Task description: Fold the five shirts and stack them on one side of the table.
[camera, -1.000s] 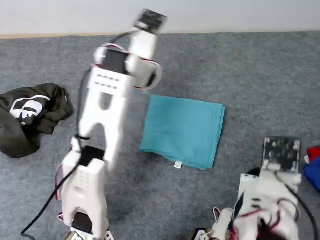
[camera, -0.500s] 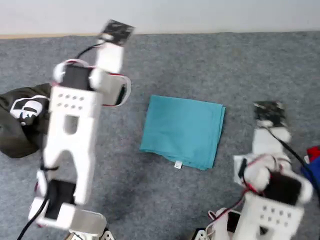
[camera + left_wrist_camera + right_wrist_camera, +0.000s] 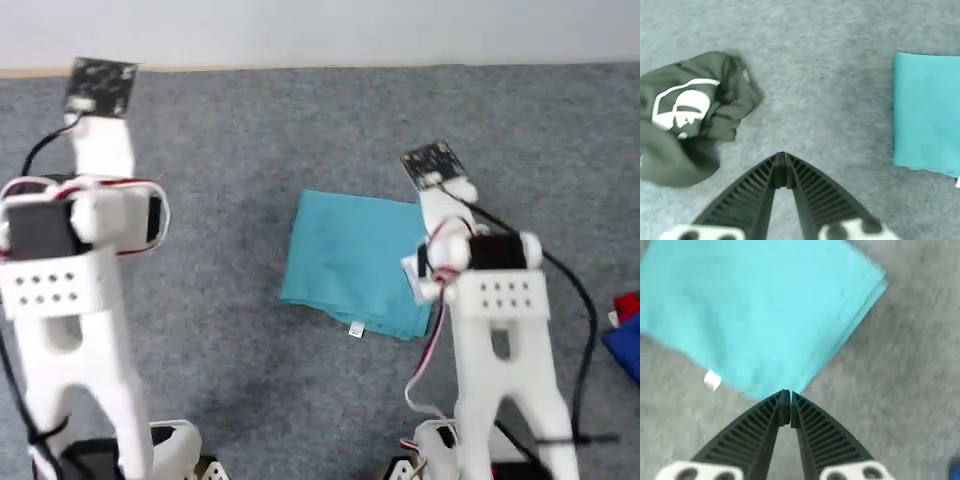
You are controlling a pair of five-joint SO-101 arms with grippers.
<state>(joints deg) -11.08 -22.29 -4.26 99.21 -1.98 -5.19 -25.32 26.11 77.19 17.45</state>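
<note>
The crumpled black shirt (image 3: pixel 690 115) bears a white printed emblem, too blurred to read. The folded teal shirt (image 3: pixel 350 262) carries a small white tag (image 3: pixel 355 329) at its edge. Bare grey desk (image 3: pixel 250 130) lies between them. The left hand (image 3: pixel 785 160), closed, hangs near the black shirt. The right hand (image 3: pixel 786 399), closed, hovers at the teal shirt's edge.

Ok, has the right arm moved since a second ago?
Yes. The right arm has swung from the table's near right edge leftward and away, and now overlaps the right edge of the folded teal shirt, which has not shifted.
</note>
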